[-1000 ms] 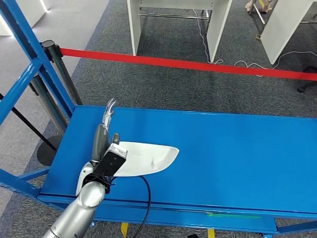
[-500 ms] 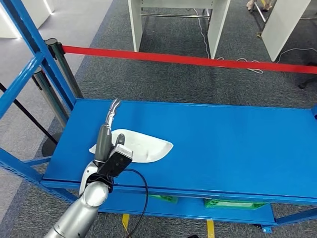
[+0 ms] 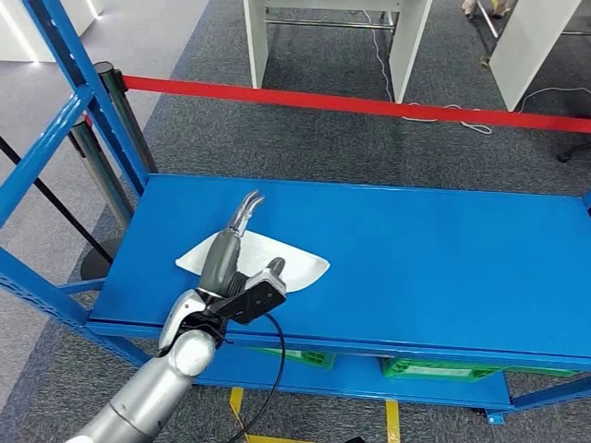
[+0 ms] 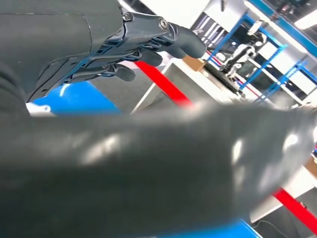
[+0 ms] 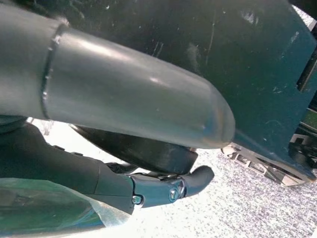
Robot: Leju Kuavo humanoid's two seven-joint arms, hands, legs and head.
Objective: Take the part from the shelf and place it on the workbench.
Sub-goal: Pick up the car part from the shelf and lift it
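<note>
Head view: the left hand (image 3: 230, 254) reaches out over the near-left part of the blue workbench (image 3: 432, 268), above a white part (image 3: 293, 268).
Part, shape: a flat white panel, one end broad and the other narrowing to a rounded tip.
Part, position: lying flat on the blue workbench, near its front edge and toward its left end.
Part, long axis: runs roughly along the length of the bench, left to right; the tapered tip points to the robot's right, the broader end lies to the left, partly hidden under the hand.
Left hand: fingers stretched forward and slightly apart over the part, thumb out to the side; whether the palm touches the panel cannot be told.
Left wrist view: the dark fingers (image 4: 149, 42) are extended, nothing between them and the blurred thumb.
Right hand (image 5: 112, 148): in the right wrist view the thumb and a dark finger are apart, nothing held.
Background: a red barrier tape (image 3: 348, 101) crosses the grey carpet beyond the bench; blue shelf posts (image 3: 69, 88) stand at the left.
</note>
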